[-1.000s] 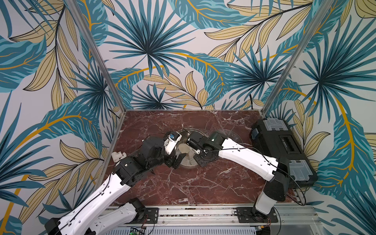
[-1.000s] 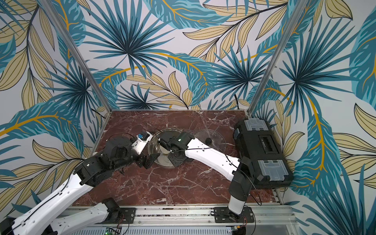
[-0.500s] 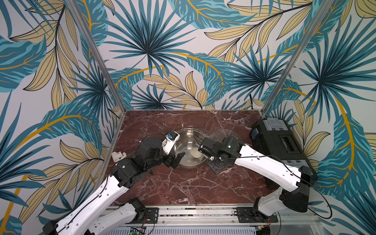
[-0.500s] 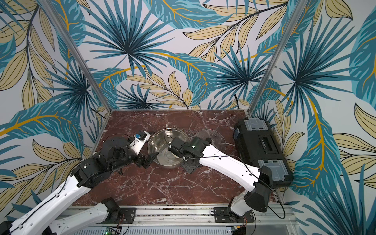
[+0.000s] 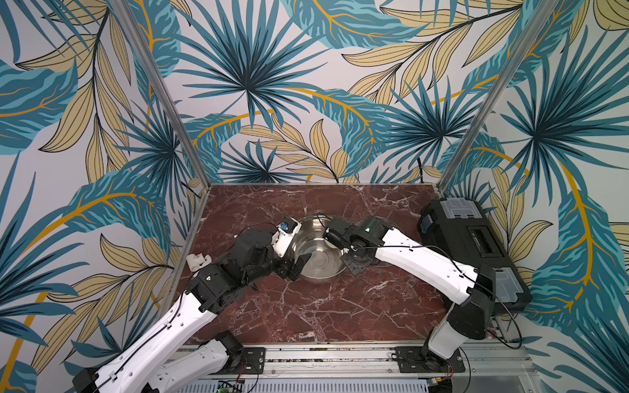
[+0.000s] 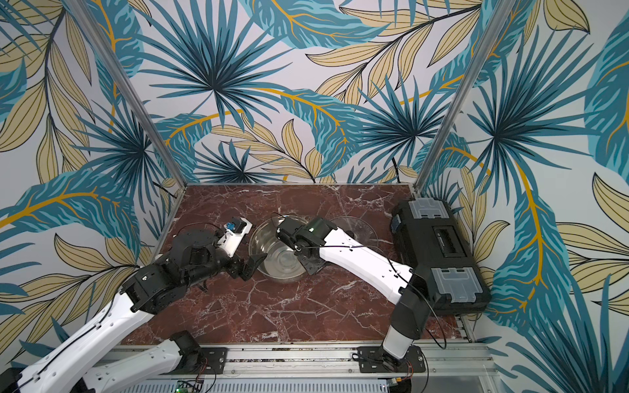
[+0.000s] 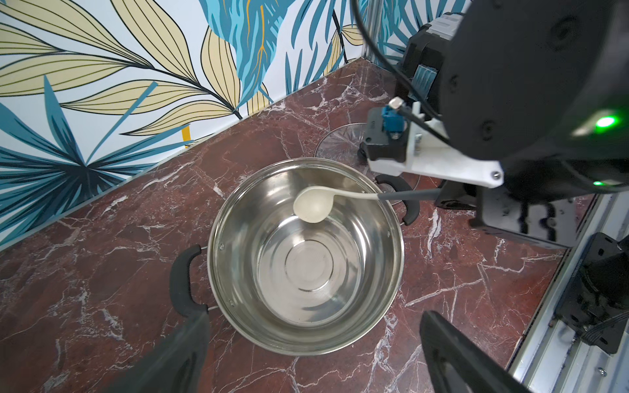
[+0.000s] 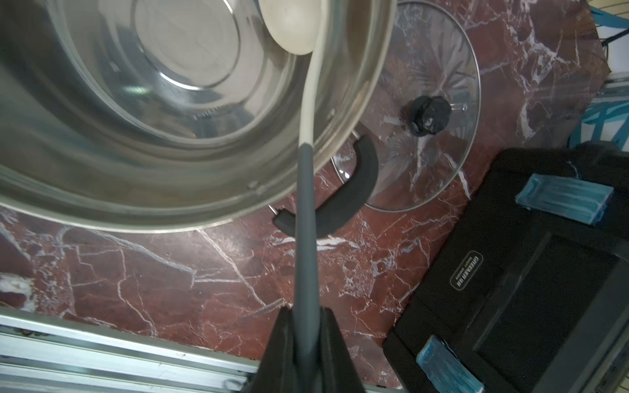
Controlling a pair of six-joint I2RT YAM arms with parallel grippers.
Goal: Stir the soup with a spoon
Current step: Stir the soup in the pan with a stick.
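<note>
Spoon carried round inside the pot

The spoon (image 7: 313,205), clamped in the right jaws, has been swept toward the pot (image 7: 306,258) wall; left jaws are held wide open.

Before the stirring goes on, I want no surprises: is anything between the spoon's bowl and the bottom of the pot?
Nothing visible. The spoon, held by the right gripper, hangs inside the pot. The glass lid lies beside the pot, and the left gripper is open outside the rim.

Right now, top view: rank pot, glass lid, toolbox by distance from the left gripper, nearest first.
From the left gripper:
1. Pot, right at its fingers, centre table.
2. Glass lid, beyond the pot, partly under the right arm.
3. Toolbox, far right edge.
</note>
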